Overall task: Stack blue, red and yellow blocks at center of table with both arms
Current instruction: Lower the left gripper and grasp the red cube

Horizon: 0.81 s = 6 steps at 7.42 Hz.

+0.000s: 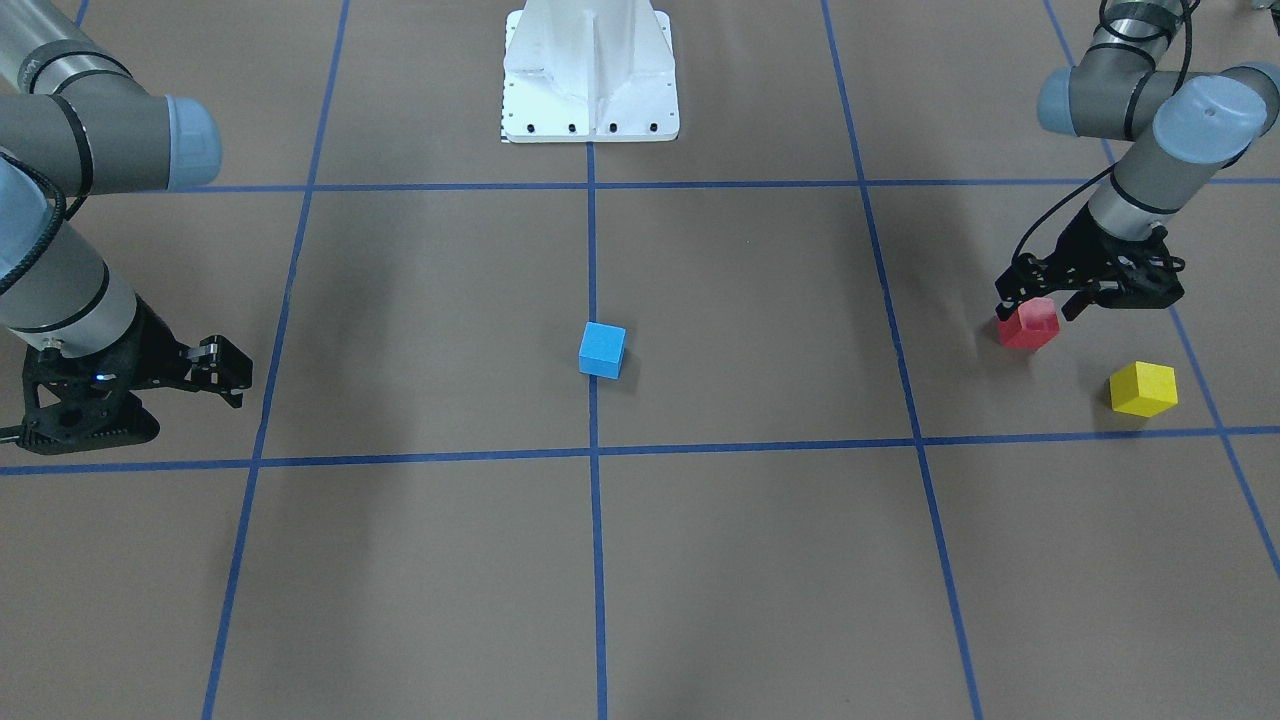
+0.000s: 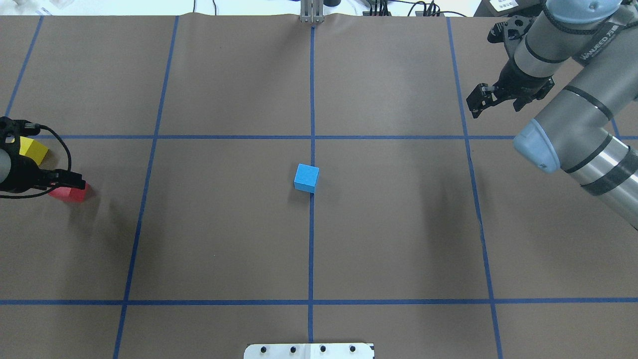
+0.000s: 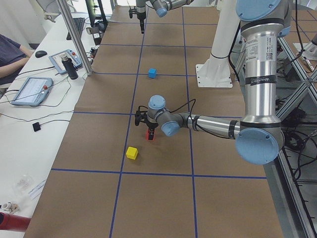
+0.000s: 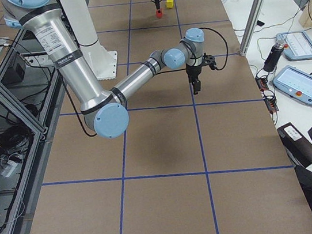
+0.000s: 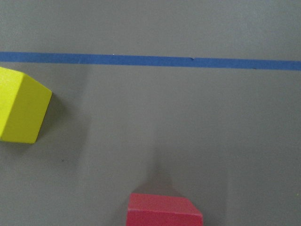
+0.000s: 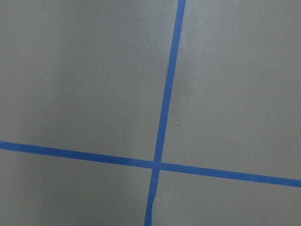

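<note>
Three blocks rest on the bench (image 1: 740,560): blue block (image 1: 602,349) at centre, red block (image 1: 1028,326) under the left hand (image 1: 1038,300), spread, holding nothing; yellow block (image 1: 1143,388) near. Right hand (image 1: 226,372): spread, holding nothing.

We see a table (image 2: 224,239) covered in brown paper, matt and smooth, lined with faintly shiny blue tape (image 2: 311,99). The red block (image 1: 1030,330) between the fingers of the left gripper (image 1: 1036,308) looks matt and slightly grainy. So do the yellow block (image 1: 1143,389) near those fingers and the blue block (image 1: 602,350) well apart from them. The left gripper and right gripper (image 1: 240,385) look like matt black plastic. Above the fingers, the left arm (image 1: 1135,195) shows satin grey metal with a pale blue plastic cap (image 1: 1215,115).
</note>
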Each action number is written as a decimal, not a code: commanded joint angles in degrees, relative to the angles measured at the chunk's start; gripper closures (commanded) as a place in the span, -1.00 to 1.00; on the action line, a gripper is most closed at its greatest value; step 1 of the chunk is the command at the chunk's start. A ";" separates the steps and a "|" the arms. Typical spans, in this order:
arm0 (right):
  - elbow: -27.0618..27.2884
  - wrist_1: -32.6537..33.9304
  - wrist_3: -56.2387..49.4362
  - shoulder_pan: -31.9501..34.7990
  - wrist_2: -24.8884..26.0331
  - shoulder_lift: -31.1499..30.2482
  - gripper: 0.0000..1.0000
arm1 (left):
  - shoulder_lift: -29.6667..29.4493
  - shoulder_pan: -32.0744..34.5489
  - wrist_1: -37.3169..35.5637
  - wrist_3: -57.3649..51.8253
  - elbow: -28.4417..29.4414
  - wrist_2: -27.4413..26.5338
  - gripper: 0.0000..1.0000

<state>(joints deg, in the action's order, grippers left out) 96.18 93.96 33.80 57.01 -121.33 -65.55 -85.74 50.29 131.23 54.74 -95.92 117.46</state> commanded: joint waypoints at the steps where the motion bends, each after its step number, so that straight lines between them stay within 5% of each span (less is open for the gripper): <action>1: -0.12 -0.09 0.04 0.03 -1.36 -0.01 -0.99 | -0.82 -0.55 -0.18 -0.08 0.90 -0.04 -0.72; 2: -0.12 -0.09 0.13 -0.06 -1.46 0.08 -0.99 | -0.91 -0.46 -0.19 -0.08 1.26 -0.04 -0.47; 3: -0.20 -0.09 0.30 -0.06 -1.54 0.08 -0.99 | -1.26 -0.46 -0.19 -0.08 1.61 -0.04 0.04; 4: -0.20 -0.09 0.48 -0.06 -1.55 0.16 -0.99 | -1.44 -0.46 -0.45 -0.08 1.44 0.05 0.78; 5: -0.20 -0.09 0.56 -0.06 -1.55 0.25 -0.98 | -2.49 -0.28 -3.93 0.01 -0.48 0.40 1.00; 6: -0.20 -0.09 0.48 -0.06 -1.63 0.25 -0.99 | -6.59 -0.20 -14.23 -0.07 -4.50 0.49 1.00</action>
<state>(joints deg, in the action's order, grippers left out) 95.98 93.87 34.28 56.96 -122.88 -65.35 -88.83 49.97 125.98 54.70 -96.72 117.75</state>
